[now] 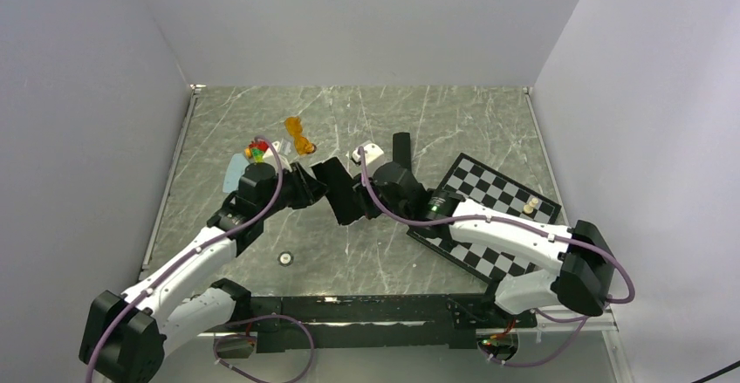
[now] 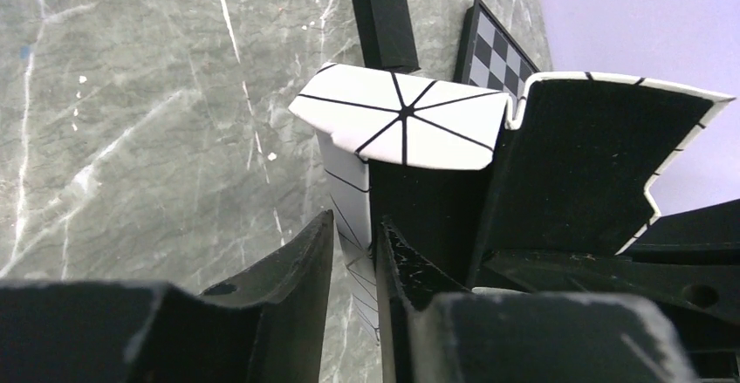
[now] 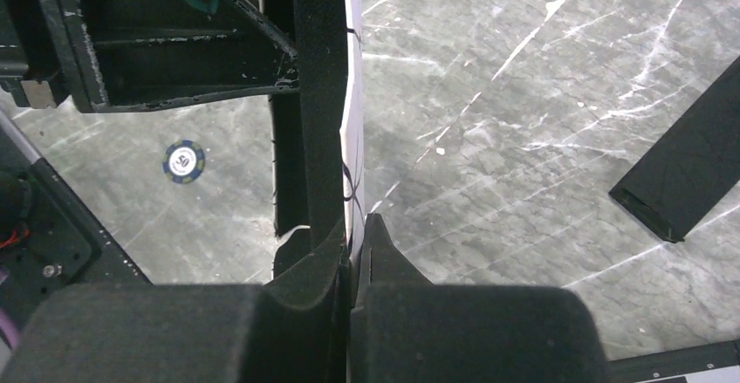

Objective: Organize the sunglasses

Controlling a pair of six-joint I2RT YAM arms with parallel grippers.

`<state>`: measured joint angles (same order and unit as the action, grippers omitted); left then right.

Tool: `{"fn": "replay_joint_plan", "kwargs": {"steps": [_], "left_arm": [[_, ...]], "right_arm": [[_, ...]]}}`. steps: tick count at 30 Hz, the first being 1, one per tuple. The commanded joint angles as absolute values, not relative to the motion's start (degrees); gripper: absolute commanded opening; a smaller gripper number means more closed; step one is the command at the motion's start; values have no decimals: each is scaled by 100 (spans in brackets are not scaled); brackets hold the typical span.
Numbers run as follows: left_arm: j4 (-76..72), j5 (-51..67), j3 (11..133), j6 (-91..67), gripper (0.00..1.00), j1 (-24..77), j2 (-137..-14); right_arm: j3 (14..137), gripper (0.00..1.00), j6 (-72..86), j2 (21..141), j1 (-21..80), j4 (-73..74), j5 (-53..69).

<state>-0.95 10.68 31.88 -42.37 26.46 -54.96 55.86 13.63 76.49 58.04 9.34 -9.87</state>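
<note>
The orange translucent sunglasses (image 1: pixel 299 136) lie on the marble table, beyond both grippers and apart from them. Between the arms, a white case with black lines (image 2: pixel 401 126) is held up with its flaps spread and its black lining showing. My left gripper (image 2: pixel 356 226) has narrowed onto one of the case's (image 1: pixel 336 182) thin patterned side walls, a finger on each face. My right gripper (image 3: pixel 355 226) is shut on another thin edge of the case (image 3: pixel 352 95). In the top view the left gripper (image 1: pixel 321 189) and right gripper (image 1: pixel 356 198) face each other across the case.
A black oblong case (image 1: pixel 401 149) lies just beyond the right gripper. A chessboard (image 1: pixel 489 217) with two pieces sits at the right. A small colourful object (image 1: pixel 256 149) and a pale blue piece (image 1: pixel 232 174) lie by the left arm. A poker chip (image 1: pixel 284 258) rests near the front.
</note>
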Motion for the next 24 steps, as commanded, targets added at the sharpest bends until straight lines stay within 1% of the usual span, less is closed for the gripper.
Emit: {"fn": "replay_joint_plan", "kwargs": {"steps": [1, 4, 7, 13, 16, 20, 21, 22, 24], "left_arm": [[53, 870, 3366, -4012, 25, 2629, -5304], [255, 876, 3264, -3950, 17, 2628, -5107], [430, 781, 3145, -3958, 12, 2628, -4854], [617, 589, 2993, -4068, 12, 2628, -4419], [691, 588, 3054, -4041, 14, 2628, -4443], [761, 658, 3217, -4012, 13, 2627, -4600], [780, 670, 3231, -4026, 14, 2626, -4634], [740, 698, 3238, -4025, 17, 2625, -4660], [639, 806, 3254, -4020, 30, 2628, -4755]], "right_arm": [[5550, 0, 1496, 7269, 5789, 509, -897], [5497, 0, 1646, 7226, 5647, 576, -843], [5383, 0, 1912, 7145, 5318, 592, -605], [5170, 0, 2238, 7061, 4888, 505, -141], [5153, 0, 2241, 7082, 4844, 479, -29], [5112, 0, 2324, 7122, 4737, 444, 158], [5103, 0, 2355, 7127, 4700, 474, 158], [5098, 0, 2394, 7130, 4665, 501, 151], [5097, 0, 2427, 7181, 4628, 581, 142]]}}
